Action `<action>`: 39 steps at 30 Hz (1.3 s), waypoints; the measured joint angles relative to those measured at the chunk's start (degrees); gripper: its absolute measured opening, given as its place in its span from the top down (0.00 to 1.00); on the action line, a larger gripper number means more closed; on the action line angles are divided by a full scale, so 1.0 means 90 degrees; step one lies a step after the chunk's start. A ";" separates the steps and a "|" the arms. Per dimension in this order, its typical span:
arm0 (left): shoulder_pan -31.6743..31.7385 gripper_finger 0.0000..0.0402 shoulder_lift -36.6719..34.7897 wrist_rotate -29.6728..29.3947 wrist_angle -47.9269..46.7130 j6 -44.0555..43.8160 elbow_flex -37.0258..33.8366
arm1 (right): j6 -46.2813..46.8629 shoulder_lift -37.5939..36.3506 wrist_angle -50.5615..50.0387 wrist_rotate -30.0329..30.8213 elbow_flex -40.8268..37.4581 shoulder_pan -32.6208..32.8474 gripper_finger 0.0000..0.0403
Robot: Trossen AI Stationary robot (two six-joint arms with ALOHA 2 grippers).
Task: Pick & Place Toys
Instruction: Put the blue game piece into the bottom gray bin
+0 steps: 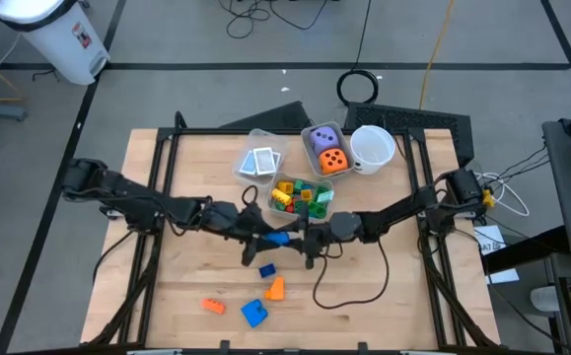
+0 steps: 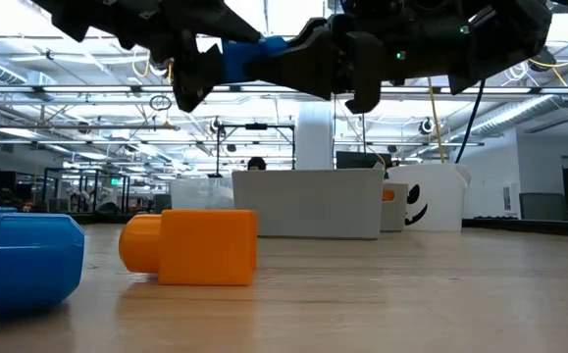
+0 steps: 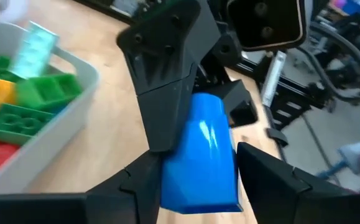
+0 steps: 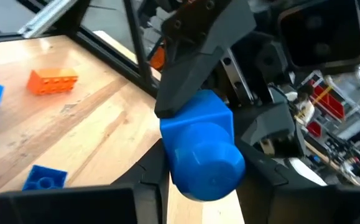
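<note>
Above the middle of the table (image 1: 384,296) both arms meet on one blue block (image 1: 277,238), held in the air. The wrist views show what the high view hides: the left gripper (image 3: 195,186) and the right gripper (image 4: 201,168) each have fingers pressed on the block's sides. The low view shows an orange block (image 2: 190,247) lying near the camera. The bin of blocks (image 1: 301,197) stands just behind the grippers.
</note>
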 joint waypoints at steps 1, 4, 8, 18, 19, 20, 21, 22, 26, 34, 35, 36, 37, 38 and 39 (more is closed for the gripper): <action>-0.0033 0.49 -0.0048 -0.0168 -0.0023 0.0031 0.0000 | 0.0035 -0.0002 -0.0012 0.0070 -0.0020 -0.0017 0.74; -0.0112 0.47 -0.0097 -0.0496 -0.0039 0.0045 0.0000 | 0.0125 -0.0002 -0.0027 0.0107 -0.0072 -0.0039 0.75; -0.0187 0.45 -0.0097 -0.0566 -0.0057 0.0083 0.0000 | 0.0126 0.0005 -0.0033 0.0352 -0.0096 -0.0071 0.75; -0.0291 0.45 0.0391 -0.0668 -0.0140 -0.1096 0.0015 | 0.0223 0.0034 -0.0130 0.0320 -0.0132 -0.0056 0.75; -0.0260 0.45 0.0408 -0.0646 -0.0133 -0.1135 0.0015 | 0.0244 0.0034 -0.0141 0.0331 -0.0132 -0.0056 0.75; -0.0220 0.45 0.0410 -0.0605 -0.0146 -0.1090 0.0015 | 0.0245 0.0034 -0.0155 0.0357 -0.0132 -0.0056 0.75; -0.0166 0.45 0.0396 -0.0580 -0.0154 -0.0976 0.0015 | 0.0250 0.0034 -0.0166 0.0387 -0.0132 -0.0062 0.75; -0.0119 0.44 0.0314 -0.0570 -0.0199 -0.0886 0.0015 | 0.0275 0.0030 -0.0175 0.0413 -0.0132 -0.0070 0.76; -0.0145 0.43 -0.0179 -0.1076 0.0068 -0.0420 0.0058 | 0.0564 0.0041 -0.0331 0.0429 -0.0132 -0.0076 0.76; -0.0728 0.43 -0.0749 -0.2440 -0.0024 0.0667 0.0034 | 0.1119 -0.0149 -0.0934 0.0416 -0.0131 -0.0214 0.76; -0.0755 0.43 -0.0749 -0.2505 -0.0062 0.0718 0.0034 | 0.1302 -0.0263 -0.1052 0.0416 -0.0132 -0.0263 0.76; -0.0778 0.43 -0.0739 -0.2556 -0.0173 0.0744 0.0034 | 0.1511 -0.0389 -0.1172 0.0416 -0.0120 -0.0312 0.76; -0.0789 0.43 -0.0729 -0.2576 -0.0313 0.0758 0.0030 | 0.1729 -0.0535 -0.1392 0.0414 -0.0113 -0.0373 0.76; -0.0802 0.43 -0.0726 -0.2622 -0.0431 0.0754 0.0027 | 0.1948 -0.0708 -0.1684 0.0412 -0.0115 -0.0440 0.76; -0.0809 0.43 -0.0726 -0.2694 -0.0519 0.0711 0.0024 | 0.2179 -0.0894 -0.1960 0.0414 -0.0123 -0.0512 0.76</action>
